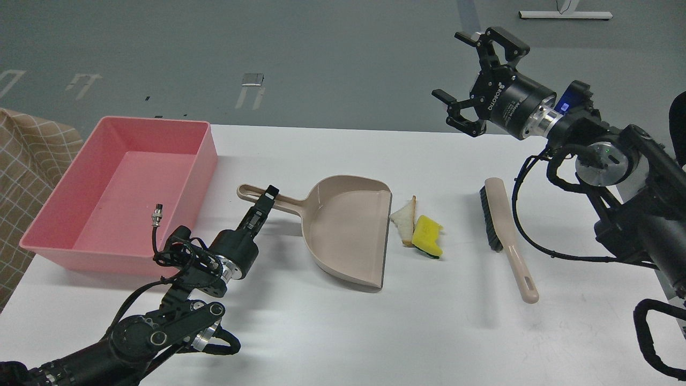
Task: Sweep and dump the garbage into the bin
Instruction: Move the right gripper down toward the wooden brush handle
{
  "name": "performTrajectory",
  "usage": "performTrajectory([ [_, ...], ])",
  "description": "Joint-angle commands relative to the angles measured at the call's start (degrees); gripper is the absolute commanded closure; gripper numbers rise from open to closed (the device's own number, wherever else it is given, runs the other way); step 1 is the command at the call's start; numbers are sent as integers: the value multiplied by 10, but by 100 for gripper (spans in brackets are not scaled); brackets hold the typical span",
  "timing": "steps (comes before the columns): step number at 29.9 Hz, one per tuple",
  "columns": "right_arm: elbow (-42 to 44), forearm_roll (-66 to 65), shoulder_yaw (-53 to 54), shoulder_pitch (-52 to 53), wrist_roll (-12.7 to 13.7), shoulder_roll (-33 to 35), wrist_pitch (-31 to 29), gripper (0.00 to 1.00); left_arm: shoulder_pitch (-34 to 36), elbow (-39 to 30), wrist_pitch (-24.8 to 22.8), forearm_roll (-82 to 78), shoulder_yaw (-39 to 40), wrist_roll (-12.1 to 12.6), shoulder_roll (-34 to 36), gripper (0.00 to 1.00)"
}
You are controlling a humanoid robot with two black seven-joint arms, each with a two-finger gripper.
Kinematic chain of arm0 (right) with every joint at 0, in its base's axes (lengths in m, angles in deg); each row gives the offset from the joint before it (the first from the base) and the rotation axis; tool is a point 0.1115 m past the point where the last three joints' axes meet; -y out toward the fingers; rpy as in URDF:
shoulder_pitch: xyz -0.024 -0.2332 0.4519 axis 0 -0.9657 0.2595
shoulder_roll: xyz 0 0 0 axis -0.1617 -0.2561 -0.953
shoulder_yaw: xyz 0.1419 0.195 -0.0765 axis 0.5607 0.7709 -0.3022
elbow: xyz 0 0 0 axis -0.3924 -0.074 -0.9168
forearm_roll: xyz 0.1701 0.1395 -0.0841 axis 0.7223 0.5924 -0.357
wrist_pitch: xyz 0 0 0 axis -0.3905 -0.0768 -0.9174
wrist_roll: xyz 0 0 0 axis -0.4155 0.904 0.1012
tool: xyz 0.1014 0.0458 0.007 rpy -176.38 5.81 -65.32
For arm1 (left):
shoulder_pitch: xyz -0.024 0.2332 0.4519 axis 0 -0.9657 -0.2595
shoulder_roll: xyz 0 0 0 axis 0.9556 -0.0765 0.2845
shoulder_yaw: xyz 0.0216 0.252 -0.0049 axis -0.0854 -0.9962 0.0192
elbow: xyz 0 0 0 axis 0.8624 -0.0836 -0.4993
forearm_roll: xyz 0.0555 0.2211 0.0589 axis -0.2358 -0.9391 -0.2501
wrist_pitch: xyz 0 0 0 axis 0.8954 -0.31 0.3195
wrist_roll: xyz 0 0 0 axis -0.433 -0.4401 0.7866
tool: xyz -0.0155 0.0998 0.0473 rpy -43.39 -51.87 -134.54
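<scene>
beige dustpan [348, 230] handle sits at the left gripper [266, 199], whose fingers seem clenched on it, though i cannot tell for sure. right gripper [471, 80] hangs released, well above the one brush [506, 236]. two garbage pieces, bread slice [404, 219] and sponge [427, 236], lie just beside the pan's lip; one pink bin [206, 150] waits left. likely next: lower and grasp the brush.

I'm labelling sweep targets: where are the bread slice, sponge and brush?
bread slice [405, 217], head view, white face of the triangle.
sponge [427, 235], head view, yellow top.
brush [507, 236], head view, beige back above the bristles.
</scene>
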Motion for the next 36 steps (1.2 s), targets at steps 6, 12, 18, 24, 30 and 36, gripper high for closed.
performTrajectory([
  [6,-3,-1,-156,68,0,87,0,0,12,0,0,0,-18,0,11,100],
  [12,-25,-1,-293,130,1,134,0,0,12,0,0,0,-18,0,15,100],
  [18,-59,-4,-380,161,3,180,0,0,12,0,0,-1,-18,0,20,100],
  [24,-74,-123,-409,189,1,191,0,2,14,0,0,-1,-18,0,21,100],
  [30,-111,-201,-411,192,3,210,0,2,15,0,0,-1,-22,0,21,100],
  [36,-176,-288,-413,188,3,241,0,3,15,0,0,-1,-22,0,23,100],
])
